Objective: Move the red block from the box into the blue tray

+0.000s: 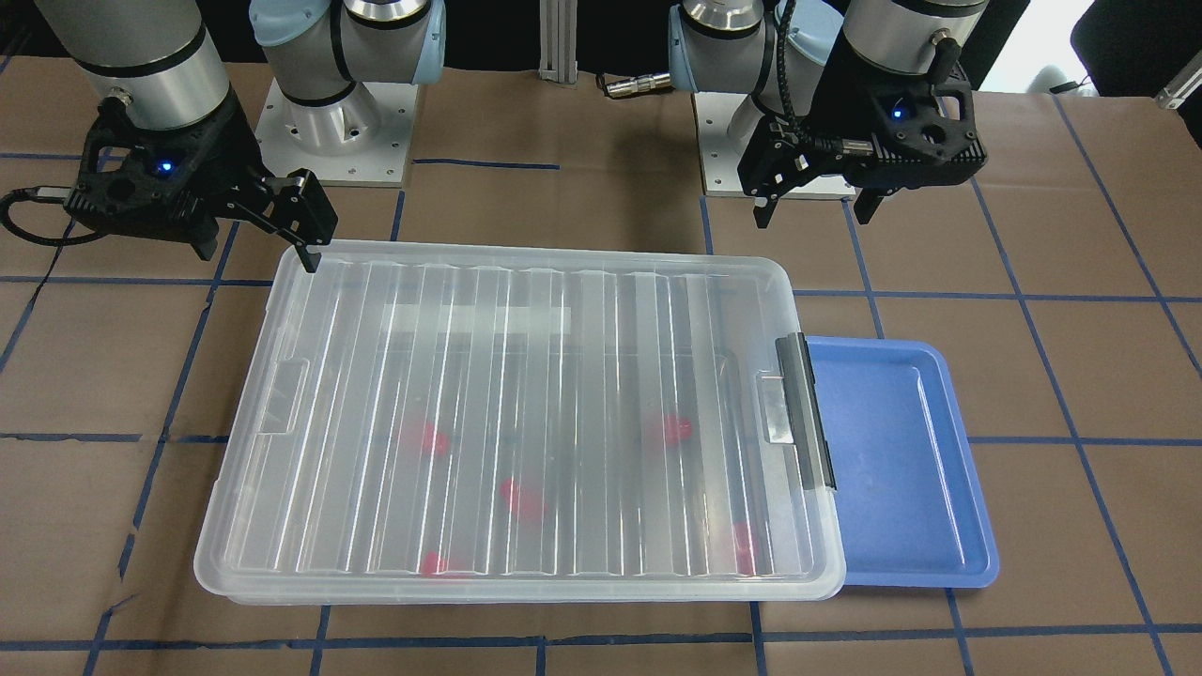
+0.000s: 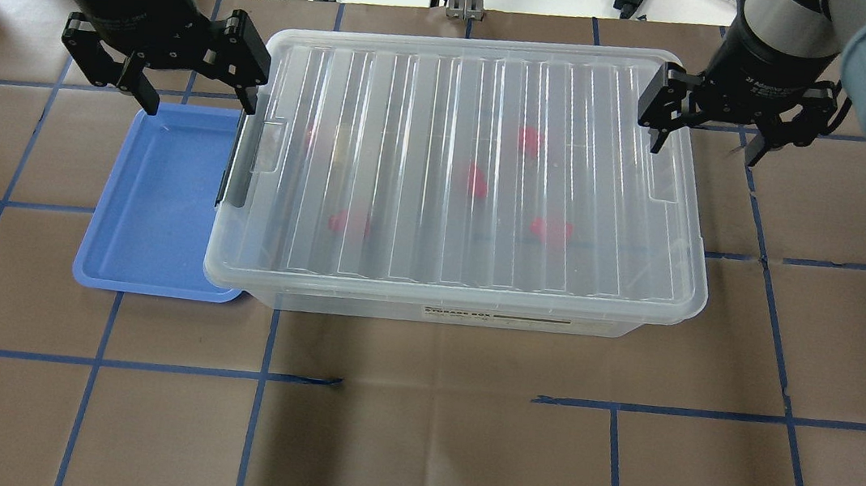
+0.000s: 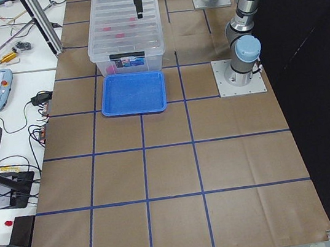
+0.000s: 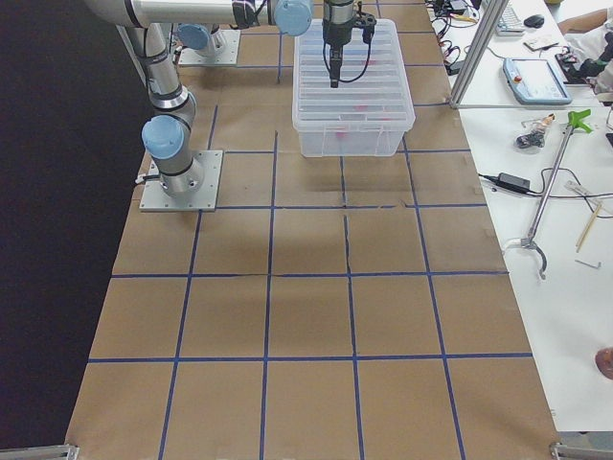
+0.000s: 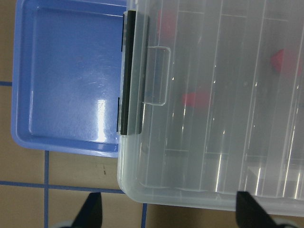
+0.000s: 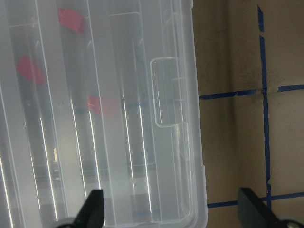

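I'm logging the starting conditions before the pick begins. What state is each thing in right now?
box: shut, ribbed lid on.
latch bar: down against the lid's edge, seemingly fastened.
red blocks: inside the box, under the lid.
blue tray: empty, at the box's latch end.
left gripper: open, holding nothing.
right gripper: open, holding nothing.

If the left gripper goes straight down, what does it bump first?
Probably a corner of the box. One of the left gripper fingers hangs over its lid edge, the other over the lid. Depth is unclear.
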Tool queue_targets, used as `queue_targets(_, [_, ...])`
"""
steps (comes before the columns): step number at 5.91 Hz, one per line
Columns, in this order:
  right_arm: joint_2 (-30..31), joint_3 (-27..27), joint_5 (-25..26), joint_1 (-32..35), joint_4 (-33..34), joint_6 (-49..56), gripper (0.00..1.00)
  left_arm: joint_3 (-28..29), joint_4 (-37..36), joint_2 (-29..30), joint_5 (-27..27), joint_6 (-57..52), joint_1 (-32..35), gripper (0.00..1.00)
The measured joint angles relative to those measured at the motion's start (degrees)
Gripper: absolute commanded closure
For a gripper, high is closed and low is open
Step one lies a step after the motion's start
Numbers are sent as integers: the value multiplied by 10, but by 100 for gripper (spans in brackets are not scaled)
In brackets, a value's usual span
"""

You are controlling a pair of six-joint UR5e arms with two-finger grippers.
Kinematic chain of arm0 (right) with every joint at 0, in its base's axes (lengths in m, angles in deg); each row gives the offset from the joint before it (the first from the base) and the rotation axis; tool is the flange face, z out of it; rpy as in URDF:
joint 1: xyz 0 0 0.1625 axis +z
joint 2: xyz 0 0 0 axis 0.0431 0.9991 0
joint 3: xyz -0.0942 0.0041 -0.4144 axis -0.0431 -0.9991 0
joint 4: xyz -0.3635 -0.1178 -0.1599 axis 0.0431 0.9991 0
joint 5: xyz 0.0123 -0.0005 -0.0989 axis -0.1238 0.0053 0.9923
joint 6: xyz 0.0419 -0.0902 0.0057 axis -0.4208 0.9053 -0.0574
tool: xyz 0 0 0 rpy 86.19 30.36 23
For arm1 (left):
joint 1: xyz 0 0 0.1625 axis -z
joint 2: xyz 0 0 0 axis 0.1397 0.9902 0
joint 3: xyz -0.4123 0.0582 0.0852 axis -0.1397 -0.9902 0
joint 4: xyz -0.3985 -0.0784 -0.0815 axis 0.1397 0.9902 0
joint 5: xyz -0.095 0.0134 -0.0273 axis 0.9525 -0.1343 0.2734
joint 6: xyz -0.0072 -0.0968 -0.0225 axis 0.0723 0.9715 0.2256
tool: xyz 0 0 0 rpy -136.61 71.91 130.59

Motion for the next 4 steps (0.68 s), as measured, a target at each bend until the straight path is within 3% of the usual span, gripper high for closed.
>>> queue_targets(4, [-3,1,0,-10,1,9,0,-1,-1,0,-6,-1,0,2])
